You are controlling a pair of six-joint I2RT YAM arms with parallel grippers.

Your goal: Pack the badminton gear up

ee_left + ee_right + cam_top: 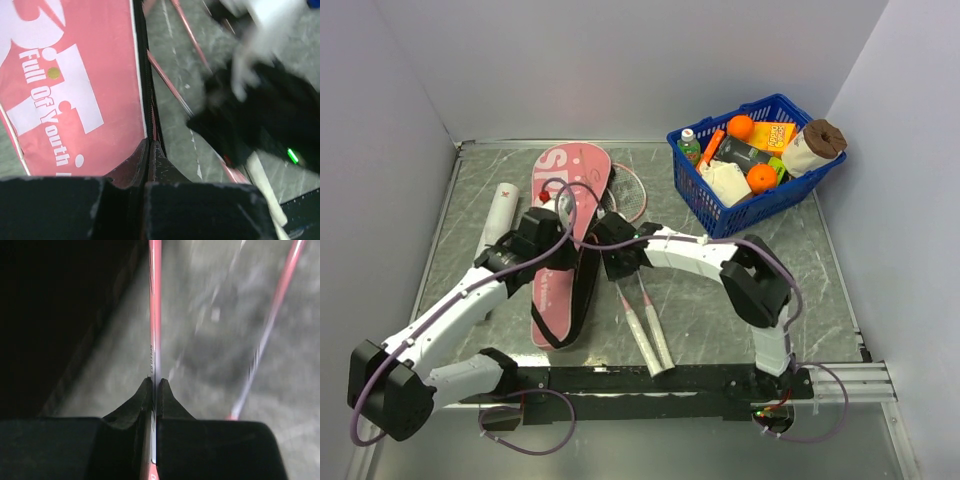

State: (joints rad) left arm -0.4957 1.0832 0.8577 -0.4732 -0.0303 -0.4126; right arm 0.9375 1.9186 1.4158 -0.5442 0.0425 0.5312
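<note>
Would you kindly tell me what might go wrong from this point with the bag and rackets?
1. The right gripper pinches one racket by its thin shaft; it may twist or slip when lifted.
2. The other racket lies close beside it and could get dragged along.
3. The left gripper seems to pinch only the bag edge, near the right arm; the edge may slip out, or the arms may bump.

The top camera looks down from behind over the whole table (pixel 720 310). Each wrist camera peers close past its pincer — pink bag (pixel 75 90) ahead of the left pincer (pixel 150 146), racket shaft (pixel 155 315) ahead of the right pincer (pixel 154 385); both catch the shafts.
</note>
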